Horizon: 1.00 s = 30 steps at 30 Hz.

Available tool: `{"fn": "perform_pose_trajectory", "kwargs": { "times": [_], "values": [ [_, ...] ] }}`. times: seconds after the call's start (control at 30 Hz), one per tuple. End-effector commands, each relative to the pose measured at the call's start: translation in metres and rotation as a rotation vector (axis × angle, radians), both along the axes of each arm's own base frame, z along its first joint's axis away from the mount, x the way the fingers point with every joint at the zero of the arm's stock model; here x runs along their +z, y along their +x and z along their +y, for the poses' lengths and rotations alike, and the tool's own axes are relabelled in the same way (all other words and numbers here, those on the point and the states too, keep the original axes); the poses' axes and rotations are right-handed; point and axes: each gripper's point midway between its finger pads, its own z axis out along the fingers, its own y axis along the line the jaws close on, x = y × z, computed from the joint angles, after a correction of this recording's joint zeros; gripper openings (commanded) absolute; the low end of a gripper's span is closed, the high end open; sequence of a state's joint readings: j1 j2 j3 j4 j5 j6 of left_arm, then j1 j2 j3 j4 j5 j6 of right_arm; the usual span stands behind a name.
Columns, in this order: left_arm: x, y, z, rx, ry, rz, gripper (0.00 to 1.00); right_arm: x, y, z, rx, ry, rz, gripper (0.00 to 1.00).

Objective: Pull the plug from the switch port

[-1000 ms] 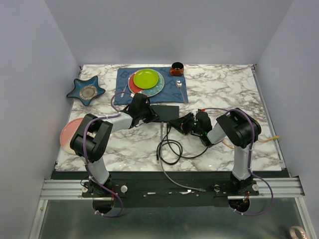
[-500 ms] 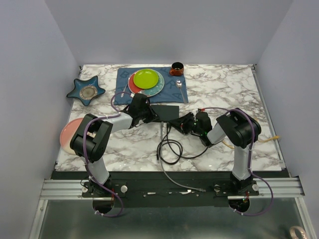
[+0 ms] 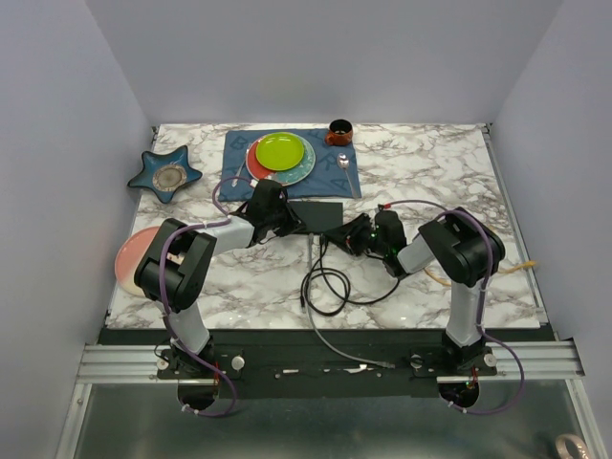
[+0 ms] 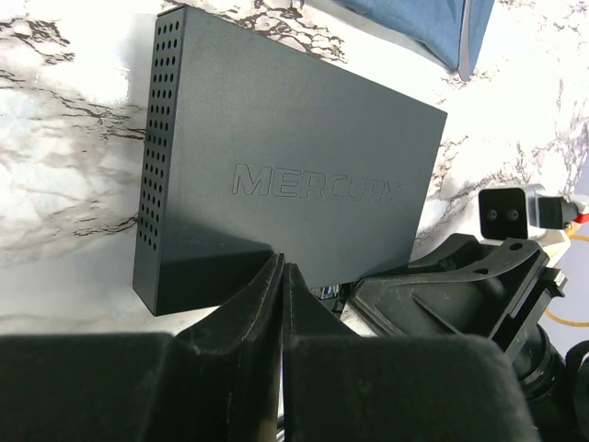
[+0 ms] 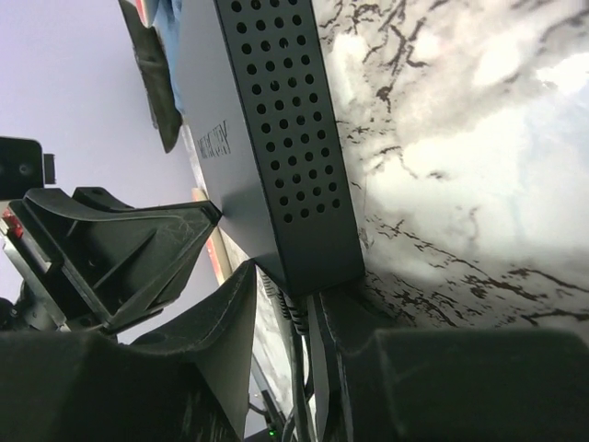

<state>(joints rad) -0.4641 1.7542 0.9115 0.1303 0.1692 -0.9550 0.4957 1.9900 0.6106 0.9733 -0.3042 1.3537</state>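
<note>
1. Right gripper [image 5: 293, 293]: jaws part open around the plug [image 5: 293, 318], one finger on each side, at a near corner of the switch [image 5: 267, 138].
2. Left gripper [image 4: 281, 276]: fingers pressed together with nothing seen between them. The tips were set against the switch's near edge, apparently bracing it.
3. Change over the last second: the right arm's elbow had swung slightly outward. Both grippers, the switch and the cable [image 3: 325, 287] had kept their places. Judged: the grip was not yet set and the pull had not begun, and the plug appeared still seated.
4. Cable: ran from the plug toward the arm bases and lay in a loose loop on the table [image 3: 430, 172].
5. Switch, position: flat on the table near its middle, lettering up. It sat just on the near side of the mat [image 3: 349, 177], between the two grippers.
6. Switch, bearing: the long axis ran left to right across the table, with a vented short end on each side. The port edge faced the arm bases, so the plug pointed that way. Judged: a straight pull toward the near edge would suit.
</note>
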Motion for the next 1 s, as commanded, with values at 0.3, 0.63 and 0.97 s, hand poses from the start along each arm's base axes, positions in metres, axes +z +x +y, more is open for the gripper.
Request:
{"fn": "perform_pose_trajectory", "kwargs": {
  "times": [0.3,0.63,0.97],
  "values": [
    [-0.007,-0.010,0.004,-0.005,0.005,0.035,0.13,-0.032,-0.012,-0.009,0.049,-0.165,0.069,0.41],
    [-0.006,-0.011,0.003,-0.006,0.005,0.034,0.13,-0.031,-0.009,-0.008,0.032,-0.147,0.080,0.31],
    [-0.007,-0.012,0.003,-0.007,0.004,0.036,0.13,-0.030,-0.010,-0.009,0.001,-0.103,0.091,0.29]
  ]
}}
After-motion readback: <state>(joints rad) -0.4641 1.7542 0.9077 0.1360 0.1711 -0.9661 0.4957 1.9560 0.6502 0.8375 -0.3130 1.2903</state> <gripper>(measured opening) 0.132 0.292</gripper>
